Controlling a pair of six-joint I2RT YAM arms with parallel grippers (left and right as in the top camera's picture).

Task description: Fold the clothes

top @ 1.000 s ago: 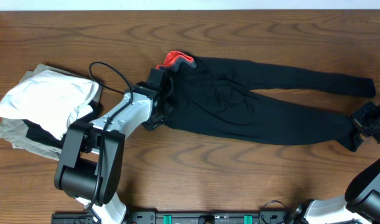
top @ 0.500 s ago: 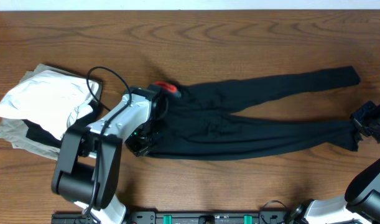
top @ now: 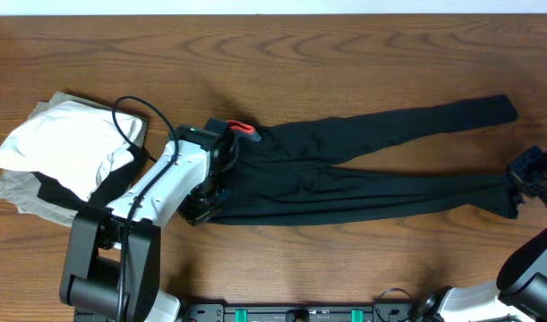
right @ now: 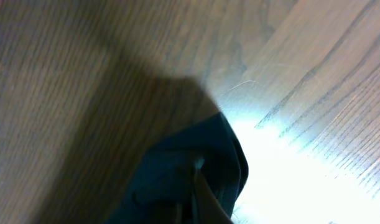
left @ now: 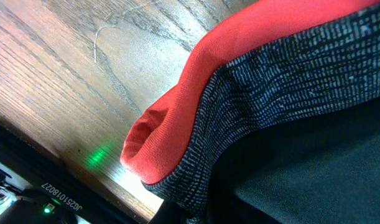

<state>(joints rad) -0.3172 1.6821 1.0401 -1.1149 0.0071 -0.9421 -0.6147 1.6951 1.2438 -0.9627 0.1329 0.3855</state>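
A pair of black pants point(top: 363, 170) lies lengthwise across the table, its waist at the left with a red lining point(top: 243, 128) showing. My left gripper point(top: 207, 197) is shut on the waist's near edge. The left wrist view shows the red lining point(left: 177, 112) and the grey knit waistband point(left: 252, 106) right at the jaws point(left: 196, 214). My right gripper point(top: 525, 183) is shut on the near leg's cuff point(top: 504, 201) at the right edge. In the right wrist view the dark cuff point(right: 190, 168) bunches between the fingers point(right: 202, 208). The far leg's end point(top: 497, 107) lies free.
A pile of clothes sits at the left, a white garment point(top: 67, 143) on top of a beige one point(top: 22, 192). The left arm's cable point(top: 134, 112) loops over the pile's right edge. Bare wood point(top: 345, 54) lies behind the pants.
The left gripper has pulled the waist toward the table's front. The far leg's end swung toward the back. The right gripper stayed put.
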